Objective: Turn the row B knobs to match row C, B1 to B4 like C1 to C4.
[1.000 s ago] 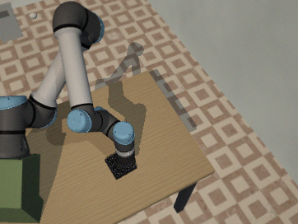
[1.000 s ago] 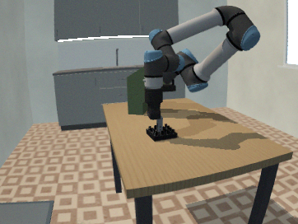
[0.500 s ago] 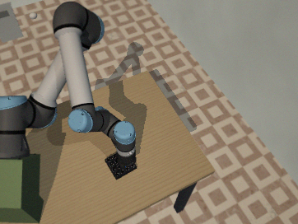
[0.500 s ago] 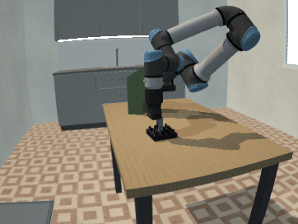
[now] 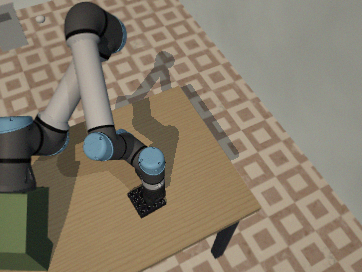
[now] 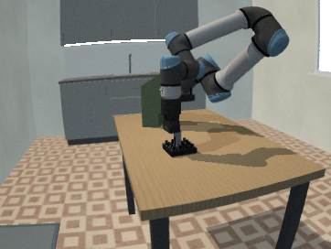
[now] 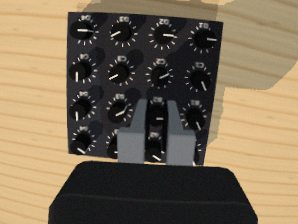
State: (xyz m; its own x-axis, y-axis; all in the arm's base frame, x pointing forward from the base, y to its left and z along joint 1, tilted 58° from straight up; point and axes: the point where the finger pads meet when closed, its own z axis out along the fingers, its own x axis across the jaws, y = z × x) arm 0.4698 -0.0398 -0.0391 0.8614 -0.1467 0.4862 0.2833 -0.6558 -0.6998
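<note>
My narrowly parted grey fingers (image 5: 154,198) (image 6: 177,145) straddle round black knob B2 (image 7: 156,113), pinching or not I can't tell, on the square black knob box (image 5: 142,213) (image 6: 175,153) (image 7: 142,44); B2 and B3 (image 7: 117,116) seemingly need turning, B1 (image 7: 194,118) and B4 (image 7: 78,108) look matched.

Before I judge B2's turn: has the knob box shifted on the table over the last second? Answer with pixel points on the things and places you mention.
No, none that I can see: in the top view the knob box (image 5: 141,214) (image 6: 176,153) (image 7: 75,145) keeps its place relative to the table's edge (image 5: 200,236) (image 6: 238,200).
</note>
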